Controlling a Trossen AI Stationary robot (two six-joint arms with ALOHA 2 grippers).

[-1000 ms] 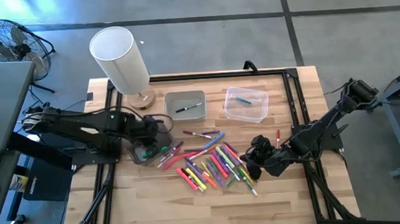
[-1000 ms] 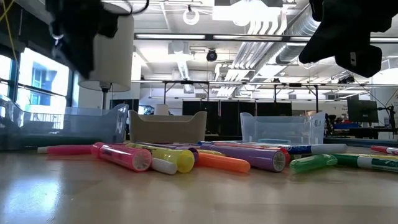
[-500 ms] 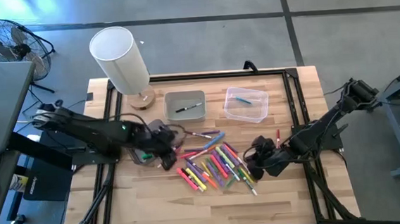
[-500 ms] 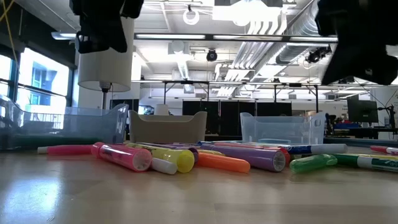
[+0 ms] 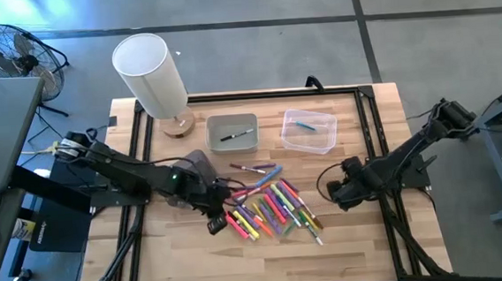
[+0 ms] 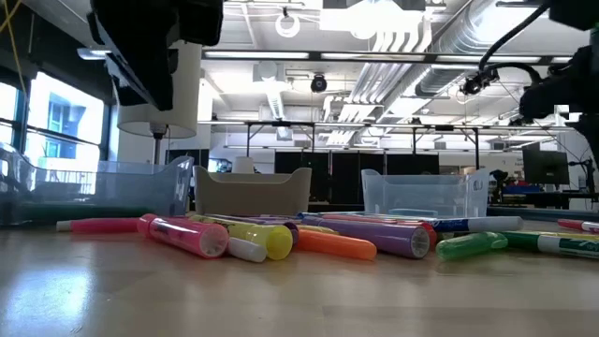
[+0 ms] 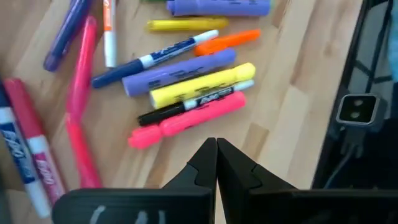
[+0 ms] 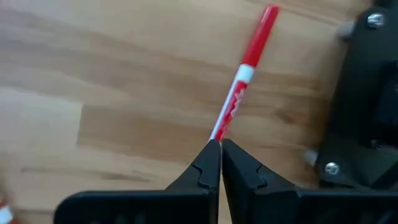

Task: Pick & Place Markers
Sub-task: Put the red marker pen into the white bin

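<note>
Several markers lie in a loose pile on the wooden table; they also show in the low view and the left wrist view. My left gripper is shut and empty above the pile's left near end, its tips just short of a pink highlighter. A single red marker lies on the table right of the pile. My right gripper is shut, its tips over that marker's end. My right gripper's shut fingertips stand from above over the near end of the red marker, which lies flat on the table. I cannot tell whether they touch it.
A grey bin with a black marker and a clear bin with a blue one stand at the back. Another clear bin lies under my left arm. A lamp stands at the far left. A black frame rail runs beside my right gripper.
My left gripper has gone from the clear bin on the left toward the near edge and to the right, to the left end of the pile. My right gripper has gone from the pile's right end toward the table's right edge, over the red marker.
</note>
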